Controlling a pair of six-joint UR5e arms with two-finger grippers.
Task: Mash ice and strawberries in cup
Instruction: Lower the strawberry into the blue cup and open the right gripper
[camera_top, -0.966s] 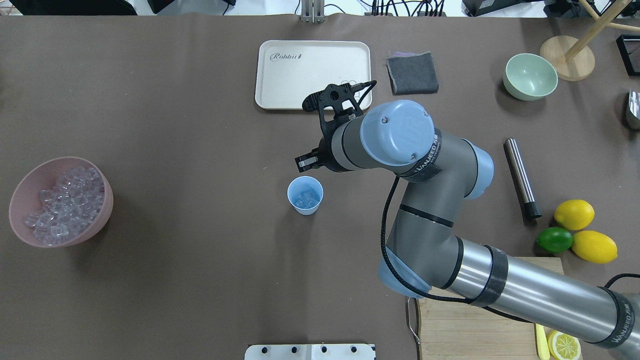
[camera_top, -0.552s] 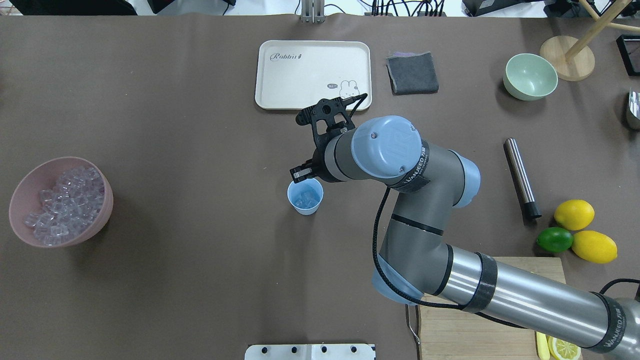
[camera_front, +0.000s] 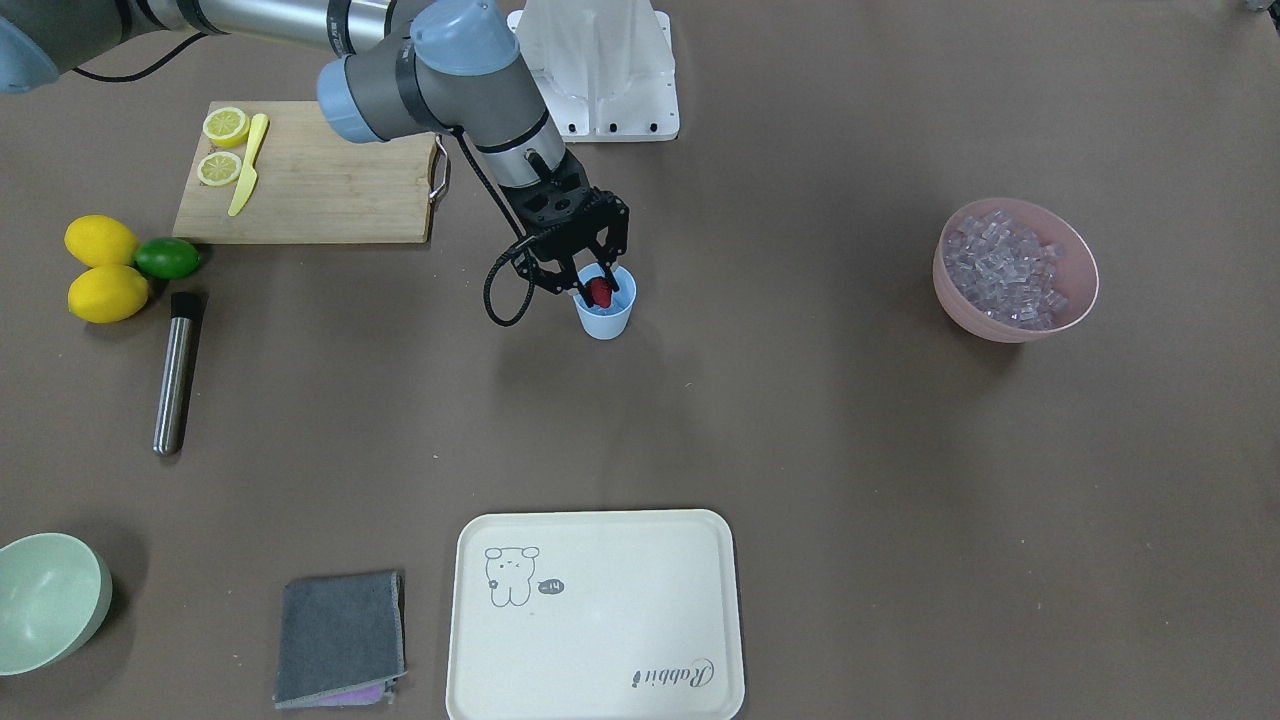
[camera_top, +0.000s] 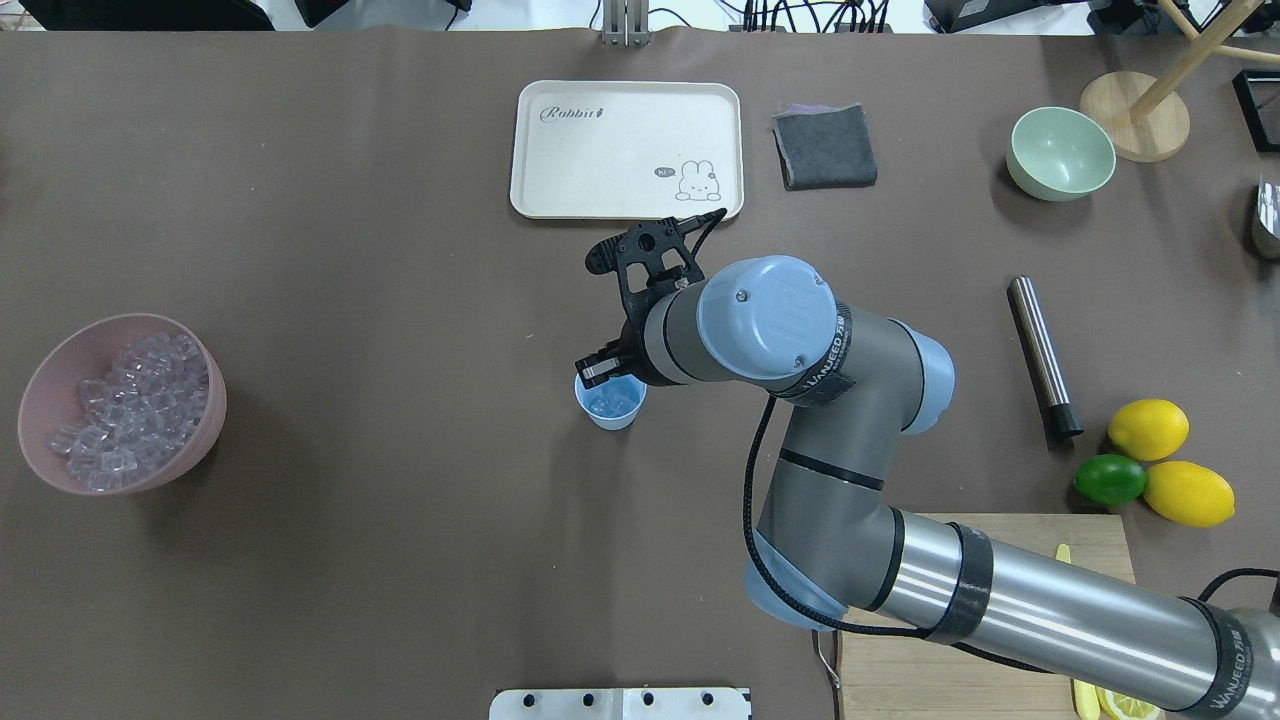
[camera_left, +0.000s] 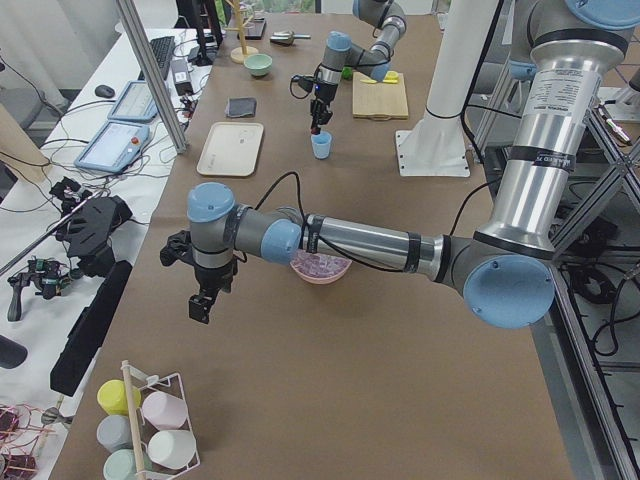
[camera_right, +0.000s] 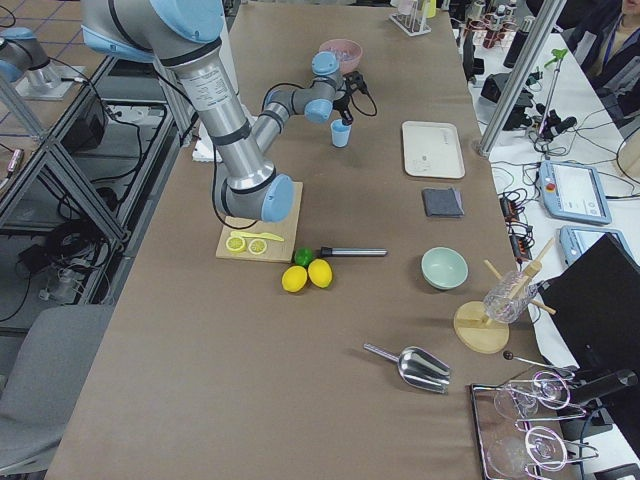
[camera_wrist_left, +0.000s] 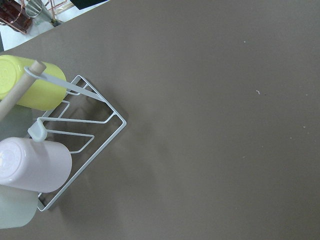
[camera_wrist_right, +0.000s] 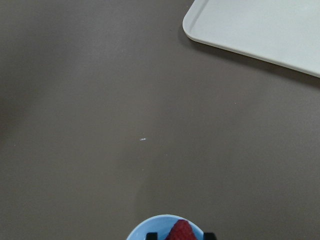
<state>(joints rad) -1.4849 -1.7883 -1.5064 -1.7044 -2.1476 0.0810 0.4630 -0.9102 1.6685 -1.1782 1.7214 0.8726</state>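
Note:
The light-blue cup stands mid-table with clear ice cubes inside it. My right gripper is opening to let go of the red strawberry just inside the cup's mouth. The right wrist view shows the strawberry over the cup's rim. In the overhead view the gripper covers the cup's far edge and hides the strawberry. A pink bowl of ice cubes stands far off on my left. My left gripper hangs above bare table; I cannot tell whether it is open.
A white tray, grey cloth and pale green bowl lie at the far side. A steel rod, lemons and lime lie to my right. A wire rack with cups is below the left wrist.
My right gripper has moved back towards me and down, from beyond the cup to over its mouth. The tray's rabbit drawing is now uncovered.

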